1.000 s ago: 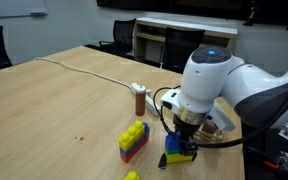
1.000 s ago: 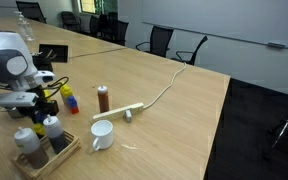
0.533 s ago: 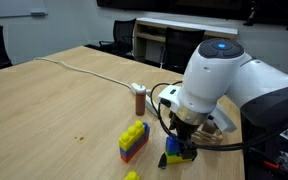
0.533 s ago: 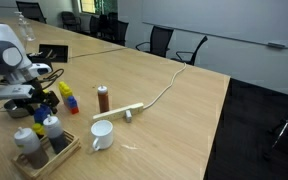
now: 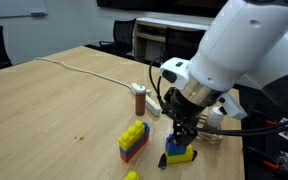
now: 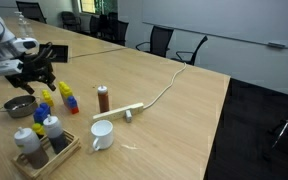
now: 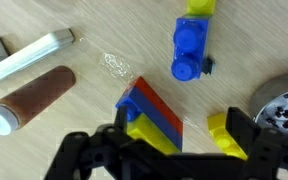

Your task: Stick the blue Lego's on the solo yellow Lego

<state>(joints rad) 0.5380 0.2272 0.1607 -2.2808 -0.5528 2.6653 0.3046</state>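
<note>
A dark-blue Lego (image 5: 181,146) sits on a yellow brick (image 5: 173,158) near the table's edge. In the wrist view the blue Lego (image 7: 189,48) lies at the top with yellow (image 7: 198,6) showing beyond it. My gripper (image 5: 185,130) hangs well above it and off to one side, open and empty; its spread fingers (image 7: 180,122) frame the bottom of the wrist view. A yellow-blue-red stack (image 5: 132,140) (image 7: 149,115) stands beside it. Another small yellow brick (image 7: 225,135) (image 5: 132,176) lies nearby. In an exterior view my gripper (image 6: 39,75) is above the Legos (image 6: 68,97).
A brown bottle (image 5: 139,99) (image 6: 103,98) (image 7: 39,95) stands close by. A white power strip with cable (image 6: 130,109), a white mug (image 6: 101,133), a metal bowl (image 6: 19,105) (image 7: 284,105) and a wooden tray of bottles (image 6: 60,152) are around. The table edge is near.
My gripper has risen off the blue Lego, which stays on the yellow brick. The arm has swung upward and away.
</note>
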